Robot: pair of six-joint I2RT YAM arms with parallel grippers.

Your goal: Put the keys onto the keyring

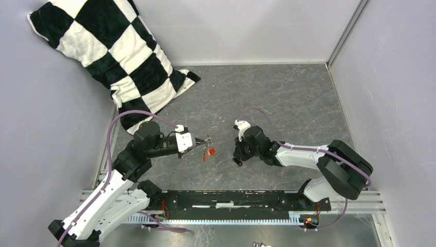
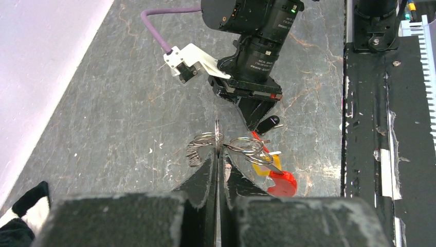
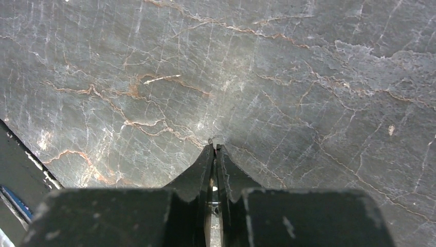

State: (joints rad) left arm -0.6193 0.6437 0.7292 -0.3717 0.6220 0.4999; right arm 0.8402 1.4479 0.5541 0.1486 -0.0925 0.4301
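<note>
Currently, down at the veined grey table [image 1: 288, 103], the right gripper [image 2: 254, 122] is being closed on the black key, jaws nearly together. The glossy black key [image 2: 268, 123] is lying slantwise against its tip; a grip cannot be confirmed. The wire keyring [image 2: 218, 131] is being pinched edge-on by the clenched left gripper [image 2: 218, 154], with the plastic-headed red key [image 2: 283, 182] and yellow key [image 2: 262, 169] dangling.

Both arms pair white link shells with black joint housings, seen on the left arm [image 1: 103, 206] and the right arm [image 1: 301, 153]. A purple cable [image 1: 134, 112] runs along each, ending at a small white bracket [image 2: 190, 56]. The fingers [image 2: 203, 177] are black wedges, scuffed grey along their edges. The right wrist's black barrel carries white lettering [image 2: 262, 51] and a green light [image 2: 293, 9].
</note>
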